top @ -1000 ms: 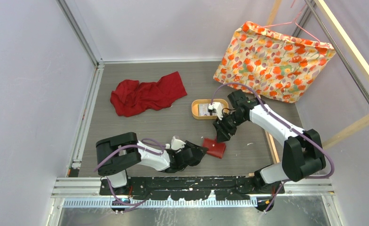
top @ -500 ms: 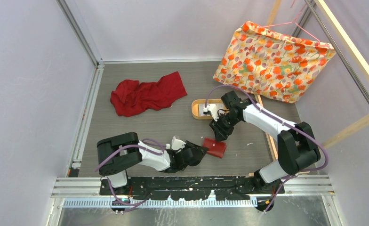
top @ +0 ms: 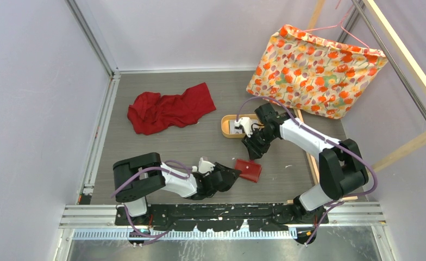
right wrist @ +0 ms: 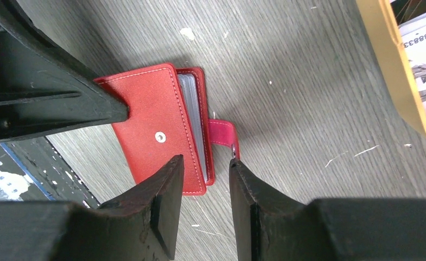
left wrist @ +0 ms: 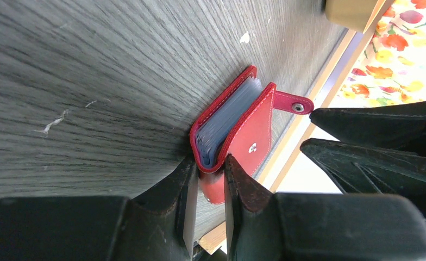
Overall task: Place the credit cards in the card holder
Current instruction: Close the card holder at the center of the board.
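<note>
Grey wood-grain table inside pale booth walls. The card holder (top: 248,169) lies near the front middle, with the left gripper (left wrist: 210,174) clamped on its folded spine. The right gripper (right wrist: 205,163) hangs above it, jaws apart and empty. The credit cards (right wrist: 424,51) sit in the tan tray (top: 224,125) farther back. The holder looks light and soft-covered, likely to slide or flop, so pin the spine and pry the free cover. Its mouth and snap tab (left wrist: 293,103) point to the back, and its longer edges seem to run left-to-right.
</note>
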You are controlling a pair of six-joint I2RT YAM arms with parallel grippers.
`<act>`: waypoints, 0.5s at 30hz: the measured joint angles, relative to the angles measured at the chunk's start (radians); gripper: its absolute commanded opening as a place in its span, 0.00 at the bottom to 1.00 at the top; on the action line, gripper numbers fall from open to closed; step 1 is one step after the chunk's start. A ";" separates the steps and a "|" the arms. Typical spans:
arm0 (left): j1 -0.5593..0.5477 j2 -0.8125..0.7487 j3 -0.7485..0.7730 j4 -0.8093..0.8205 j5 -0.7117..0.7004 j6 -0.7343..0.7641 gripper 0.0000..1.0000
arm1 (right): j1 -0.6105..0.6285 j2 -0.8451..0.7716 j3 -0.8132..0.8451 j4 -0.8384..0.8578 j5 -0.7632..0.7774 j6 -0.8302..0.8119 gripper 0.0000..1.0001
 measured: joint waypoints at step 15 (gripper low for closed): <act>0.000 0.000 -0.002 0.004 0.000 0.000 0.22 | -0.047 0.065 0.085 -0.040 -0.023 -0.008 0.39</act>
